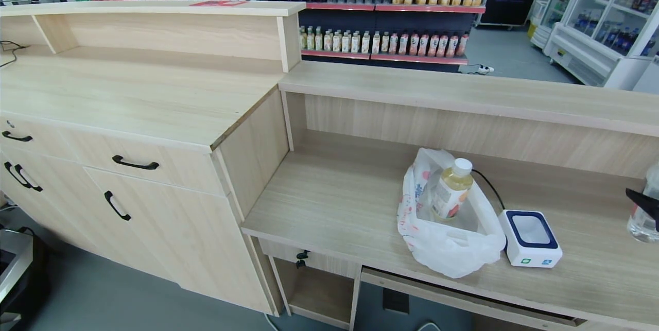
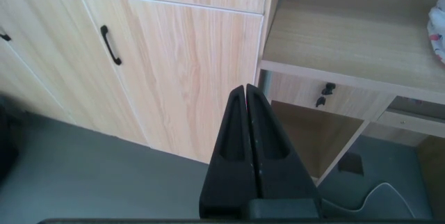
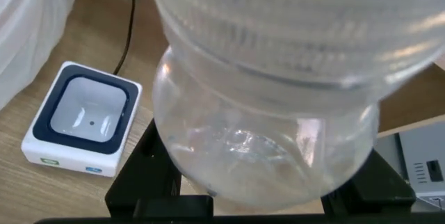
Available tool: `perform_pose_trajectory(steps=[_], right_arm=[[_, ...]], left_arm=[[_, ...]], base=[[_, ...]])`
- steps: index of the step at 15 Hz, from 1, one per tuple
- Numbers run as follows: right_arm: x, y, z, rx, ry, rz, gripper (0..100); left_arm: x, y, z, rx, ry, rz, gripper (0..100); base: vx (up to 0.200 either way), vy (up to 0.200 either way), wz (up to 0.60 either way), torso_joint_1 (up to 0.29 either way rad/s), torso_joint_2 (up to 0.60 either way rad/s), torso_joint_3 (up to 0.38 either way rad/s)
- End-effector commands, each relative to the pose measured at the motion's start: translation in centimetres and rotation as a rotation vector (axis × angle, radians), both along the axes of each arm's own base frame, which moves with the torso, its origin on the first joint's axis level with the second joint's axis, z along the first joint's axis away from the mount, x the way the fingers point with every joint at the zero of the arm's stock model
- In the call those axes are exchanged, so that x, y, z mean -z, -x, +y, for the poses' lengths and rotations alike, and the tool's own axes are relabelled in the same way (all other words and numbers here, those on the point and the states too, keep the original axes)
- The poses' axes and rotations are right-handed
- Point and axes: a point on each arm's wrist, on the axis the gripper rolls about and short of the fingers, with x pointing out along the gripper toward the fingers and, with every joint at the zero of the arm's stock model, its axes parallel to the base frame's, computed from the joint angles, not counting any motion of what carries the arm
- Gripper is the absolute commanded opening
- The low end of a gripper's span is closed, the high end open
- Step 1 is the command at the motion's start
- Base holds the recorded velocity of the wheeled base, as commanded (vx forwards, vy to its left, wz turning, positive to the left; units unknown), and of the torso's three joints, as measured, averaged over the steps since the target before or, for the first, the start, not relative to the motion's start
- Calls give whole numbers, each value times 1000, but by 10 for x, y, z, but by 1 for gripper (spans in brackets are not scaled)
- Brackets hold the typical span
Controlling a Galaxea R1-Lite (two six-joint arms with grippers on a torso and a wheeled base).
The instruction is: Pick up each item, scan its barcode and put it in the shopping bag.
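Observation:
A white plastic shopping bag (image 1: 448, 246) sits open on the lower counter with a yellow juice bottle (image 1: 452, 189) standing upright inside it. Just right of the bag lies the white barcode scanner (image 1: 533, 238) with its dark-rimmed window facing up. At the far right, my right gripper (image 1: 642, 202) is shut on a clear plastic bottle (image 1: 644, 218) held above the counter. In the right wrist view this clear bottle (image 3: 264, 113) is close up between the fingers (image 3: 149, 175), with the scanner (image 3: 83, 116) and bag (image 3: 28, 22) off to one side. My left gripper (image 2: 245, 92) is shut on nothing, low in front of the cabinet.
The lower counter (image 1: 334, 202) has a raised back ledge (image 1: 463, 94) behind it and a taller counter (image 1: 128, 94) with drawers and cabinet doors (image 2: 188, 64) to the left. The scanner's black cable (image 1: 489, 187) runs to a round hole in the counter top. Drink shelves stand beyond.

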Motion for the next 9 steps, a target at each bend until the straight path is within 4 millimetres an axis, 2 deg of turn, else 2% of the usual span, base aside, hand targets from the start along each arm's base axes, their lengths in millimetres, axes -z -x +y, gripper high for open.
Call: perform_pose_trajectory(steps=[1, 4, 6, 9], right_arm=[[-4, 2, 3, -4, 13, -12, 0], [-13, -4, 20, -60, 18, -41, 0], [-14, -16, 43, -133, -52, -23, 0], [-5, -34, 73, -261, -129, 19, 0]], left_arm=[[0, 0, 0, 0, 0, 0, 0], [0, 0, 0, 0, 0, 0, 0], [0, 0, 0, 0, 0, 0, 0], [0, 0, 0, 0, 0, 0, 0]], base=[[0, 0, 600, 2, 2, 7], [0, 0, 600, 4, 4, 2], [0, 0, 600, -7, -5, 7], [0, 0, 0, 0, 0, 0]])
